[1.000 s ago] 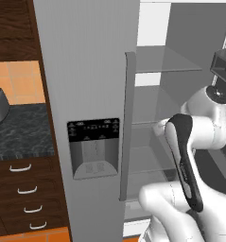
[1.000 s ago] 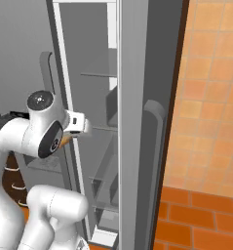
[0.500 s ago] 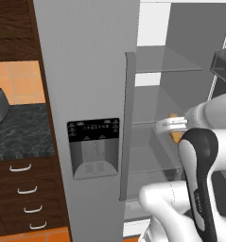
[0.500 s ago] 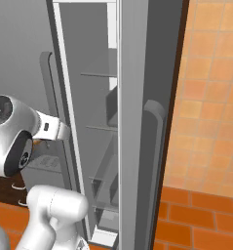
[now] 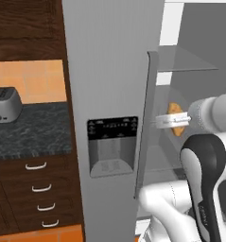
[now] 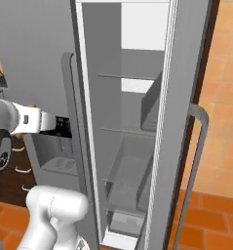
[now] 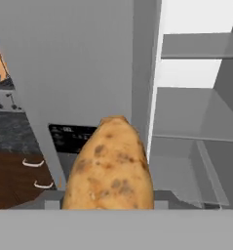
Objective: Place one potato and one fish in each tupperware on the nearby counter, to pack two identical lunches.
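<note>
In the left base view, the white arm reaches across from the right and holds a brown potato in front of the open fridge, beside the tall grey door with its dark dispenser panel. The gripper has its jaws partly closed around the potato, which shows on both sides of the pale fingers. To the left, the counter carries a silver toaster; the tupperware cannot be made out here, so what it holds cannot be told. The step in hand appears to be carrying the potato away from the fridge toward that counter, and doing it well likely means keeping the grip steady, clearing the door's edge and vertical handle, and swinging left without knocking the toaster. In the right base view, the arm's wrist points toward the dispenser, and the fridge interior shows bare glass shelves and a lower drawer with nothing clearly lying in them. In the hand view, the potato fills the lower middle, speckled and upright, right against the camera, with the door behind it, a sliver of counter and drawer handles at left, and shelves at right that look bare.
</note>
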